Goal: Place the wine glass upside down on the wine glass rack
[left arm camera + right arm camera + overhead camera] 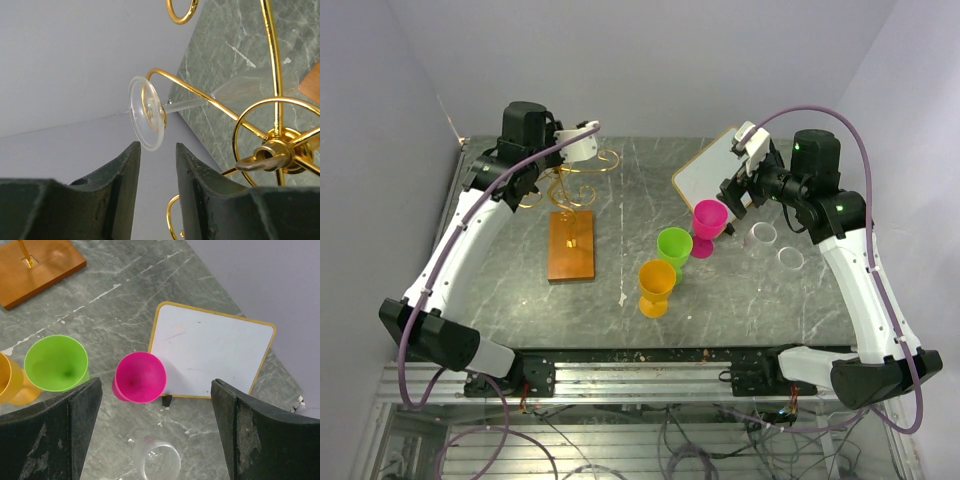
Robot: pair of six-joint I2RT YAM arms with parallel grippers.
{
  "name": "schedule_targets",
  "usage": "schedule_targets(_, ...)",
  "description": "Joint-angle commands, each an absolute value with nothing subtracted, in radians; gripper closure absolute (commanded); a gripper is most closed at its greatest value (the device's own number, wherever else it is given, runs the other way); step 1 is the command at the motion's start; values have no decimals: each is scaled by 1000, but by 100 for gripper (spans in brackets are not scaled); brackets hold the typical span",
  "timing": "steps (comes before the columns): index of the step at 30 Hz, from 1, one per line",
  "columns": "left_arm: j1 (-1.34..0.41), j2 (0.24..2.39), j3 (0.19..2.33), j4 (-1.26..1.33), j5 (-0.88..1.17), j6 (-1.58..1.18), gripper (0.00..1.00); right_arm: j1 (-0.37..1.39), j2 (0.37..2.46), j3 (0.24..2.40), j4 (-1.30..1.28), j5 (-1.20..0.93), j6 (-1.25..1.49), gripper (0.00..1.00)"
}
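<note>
Wine glass [147,120]: clear, colourless, and on the gold wire rack [272,145]. In the left wrist view its round foot faces my camera, with a bright rim and a gold arm showing through it. The thin stem runs from the foot along the curled arm towards the rack's hub. The bowl is only a faint transparent outline against the grey marbled surface [225,35] beyond. The foot sits against the arm's end loop, on the side away from the surface, so the glass is inverted.

Left gripper [156,150]: the fingers are slightly apart with nothing between them. The lower rim of the foot sits just past the fingertips, at the mouth of the gap. I cannot tell whether it touches them.

Right gripper [155,387]: spread wide, holding nothing, poised over a pink cup [140,377]. A small white board [210,357] lies just beyond this cup. A green cup [55,362] and an orange cup [10,380] stand to the cup's left in the right wrist view. A second clear glass [160,462] stands on the surface at the bottom of that view.

The rack's wooden base [571,245] rests on the left half of the surface.
</note>
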State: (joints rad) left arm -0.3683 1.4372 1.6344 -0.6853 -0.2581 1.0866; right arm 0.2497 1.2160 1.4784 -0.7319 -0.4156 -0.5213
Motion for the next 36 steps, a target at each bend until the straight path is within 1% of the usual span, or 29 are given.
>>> schedule_targets(1, -370, 1404, 1635, -690, -262, 1085, 53, 245, 1210, 1470, -738, -391, -532, 9)
schedule_targets(7, -369, 1387, 1643, -704, -275, 1086, 41, 245, 1200, 1459, -745, -362, -542, 5)
schedule_targets(11, -370, 1373, 1673, -735, -275, 1069, 29, 244, 1190, 1451, -753, -352, -549, 2)
schedule_targets(14, -370, 1363, 1704, -759, -272, 1052, 17, 239, 1180, 1438, -748, -340, -548, 0)
schedule_targets(16, -368, 1358, 1723, -774, -272, 1039, 3, 233, 1177, 1434, -751, -339, -549, 0)
schedule_targets(17, -368, 1356, 1729, -780, -273, 1032, 0, 230, 1177, 1434, -754, -339, -549, 0)
schedule_targets(22, -363, 1338, 1748, -792, -294, 999, 1, 221, 1179, 1430, -763, -348, -545, 0)
schedule_targets(27, -349, 1312, 1770, -742, -343, 925, 1, 221, 1221, 1425, -787, -333, -511, 0)
schedule_targets(32, -338, 1290, 1771, -655, -388, 839, 1, 225, 1298, 1419, -794, -258, -446, 4)
schedule_targets(36, -332, 1276, 1760, -631, -396, 824, 1, 234, 1374, 1428, -802, -186, -398, 9)
